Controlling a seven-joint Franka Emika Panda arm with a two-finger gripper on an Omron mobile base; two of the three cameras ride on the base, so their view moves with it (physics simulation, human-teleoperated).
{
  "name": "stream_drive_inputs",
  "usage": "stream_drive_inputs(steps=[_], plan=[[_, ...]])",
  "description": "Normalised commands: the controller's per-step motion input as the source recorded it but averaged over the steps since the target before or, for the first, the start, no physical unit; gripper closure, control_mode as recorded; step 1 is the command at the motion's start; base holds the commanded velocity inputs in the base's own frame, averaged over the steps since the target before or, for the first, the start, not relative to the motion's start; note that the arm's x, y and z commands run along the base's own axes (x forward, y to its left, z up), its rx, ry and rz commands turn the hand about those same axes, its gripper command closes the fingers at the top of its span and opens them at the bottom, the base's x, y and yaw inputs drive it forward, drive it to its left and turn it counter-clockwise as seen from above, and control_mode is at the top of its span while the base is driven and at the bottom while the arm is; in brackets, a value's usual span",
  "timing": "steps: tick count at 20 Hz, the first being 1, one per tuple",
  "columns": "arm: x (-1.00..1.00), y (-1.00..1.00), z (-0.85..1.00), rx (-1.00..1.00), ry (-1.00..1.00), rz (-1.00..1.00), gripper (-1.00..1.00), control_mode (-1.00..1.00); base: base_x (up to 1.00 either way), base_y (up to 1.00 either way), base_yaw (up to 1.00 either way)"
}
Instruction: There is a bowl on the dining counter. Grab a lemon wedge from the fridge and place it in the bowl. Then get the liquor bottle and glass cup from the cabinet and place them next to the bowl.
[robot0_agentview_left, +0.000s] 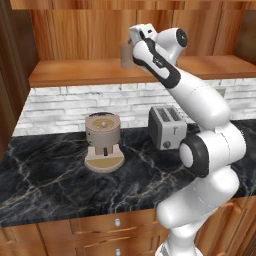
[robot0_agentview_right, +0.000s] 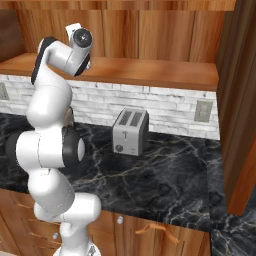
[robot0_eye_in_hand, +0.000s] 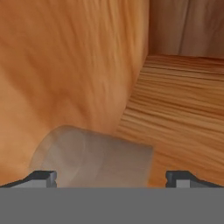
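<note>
Glass cup (robot0_eye_in_hand: 89, 155) sits at the lower left of the hand view, lying sideways in that rolled frame, translucent grey against the wooden cabinet back and shelf. In the left base view the cup (robot0_agentview_left: 127, 55) stands on the open wooden shelf (robot0_agentview_left: 75, 72) at upper centre, just left of the wrist. Gripper (robot0_eye_in_hand: 111, 178) has its jaws spread wide, a dark tip (robot0_eye_in_hand: 41, 178) on each side of the cup, nothing grasped yet. Below the shelf: white brick backsplash (robot0_agentview_left: 65, 107), then black marble counter (robot0_agentview_left: 55, 182) with gold veining. On the counter, a beige coffee machine (robot0_agentview_left: 103, 141) left of centre and a silver toaster (robot0_agentview_left: 167, 127) beside the arm. Wood drawers (robot0_agentview_left: 95, 230) run along the bottom edge. A wall outlet (robot0_agentview_right: 203, 111) sits at the right of the right base view.
</note>
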Motion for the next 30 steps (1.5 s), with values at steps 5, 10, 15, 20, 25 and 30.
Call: stream_drive_inputs(steps=[5, 10, 15, 20, 25, 30], plan=[[0.22, -0.04, -0.05, 0.00, 0.00, 0.00, -1.00, -1.00, 0.00, 0.00, 0.00], [0.19, -0.04, -0.08, 0.00, 0.00, 0.00, -1.00, -1.00, 0.00, 0.00, 0.00], [0.18, -0.03, -0.12, 0.00, 0.00, 0.00, -1.00, -1.00, 0.00, 0.00, 0.00], [0.07, -0.02, -0.16, 0.00, 0.00, 0.00, -1.00, -1.00, 0.00, 0.00, 0.00], [0.00, 0.00, -0.27, 0.00, 0.00, 0.00, -1.00, -1.00, 0.00, 0.00, 0.00], [0.00, 0.00, -0.29, 0.00, 0.01, 0.00, -1.00, -1.00, 0.00, 0.00, 0.00]])
